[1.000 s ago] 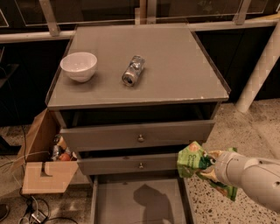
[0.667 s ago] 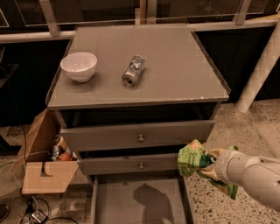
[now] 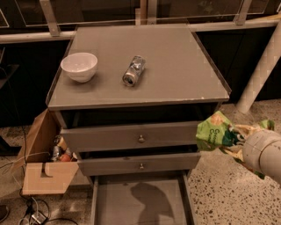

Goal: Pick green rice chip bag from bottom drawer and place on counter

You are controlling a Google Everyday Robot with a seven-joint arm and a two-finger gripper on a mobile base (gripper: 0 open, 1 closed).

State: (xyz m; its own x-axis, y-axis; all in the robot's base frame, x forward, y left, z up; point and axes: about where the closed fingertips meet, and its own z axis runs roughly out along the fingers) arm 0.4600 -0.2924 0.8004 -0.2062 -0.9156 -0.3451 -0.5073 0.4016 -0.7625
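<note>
This looks like a robot test bay in a lab or office building rather than a home kitchen. A plain grey cabinet stands free on a speckled terrazzo floor [image 3: 228, 197]. Behind it runs a pale rail with dark glass panels [image 3: 109, 13], and to its right a white post [image 3: 261, 66] slants upward. At its left sit an open cardboard box [image 3: 44, 176] of oddments and loose cables [image 3: 35, 213]. Its counter [image 3: 175, 66] carries only a white bowl [image 3: 79, 66] and a silver can [image 3: 134, 70], like set-out props. Right of the cabinet, at the level of its middle drawers, the gripper [image 3: 235, 140] clasps the green rice chip bag [image 3: 213, 132].
</note>
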